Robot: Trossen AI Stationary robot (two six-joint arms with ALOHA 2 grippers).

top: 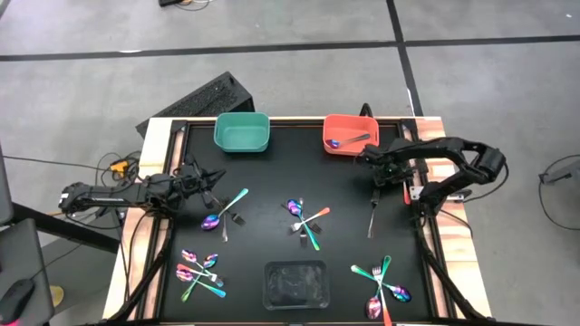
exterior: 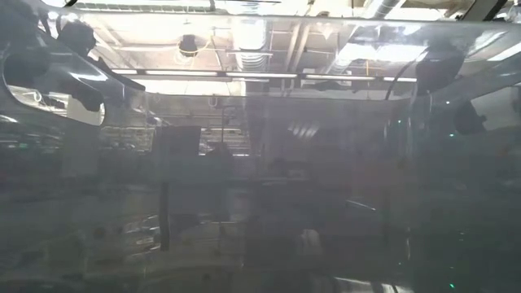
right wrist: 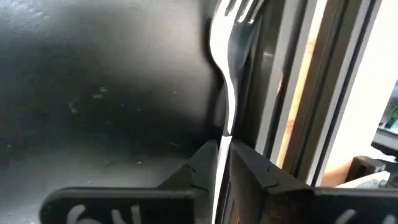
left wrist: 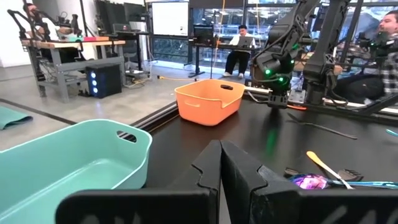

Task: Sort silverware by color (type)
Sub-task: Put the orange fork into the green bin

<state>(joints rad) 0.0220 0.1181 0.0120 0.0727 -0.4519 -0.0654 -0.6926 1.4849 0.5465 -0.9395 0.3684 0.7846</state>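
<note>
- Table (top: 272, 136) was black-topped and carried most of the risk: the silverware lay in loose crossed clusters, one just ahead of the left gripper (top: 201, 178), others well away from the right gripper (top: 367, 159), so a sweeping arm could have scattered a pile.
- Orange bin (top: 350, 133) sat just beside the right gripper and already held a piece or two; a hurried move might have clipped its rim and shoved it.
- Teal bin (top: 241, 132) stood near the left gripper, apparently empty; colours could have been muddled if a piece landed there by mistake.
- Right gripper was clamped on a silver fork (right wrist: 231, 68), pinching only the thin handle, with the tines sticking out far ahead; that narrow grip looked prone to pivoting or slipping during a carry.
- Left gripper waited clenched on nothing, low by the teal bin.
- Another fork (top: 372, 217) lay alone beyond the right gripper, easy to knock.
</note>
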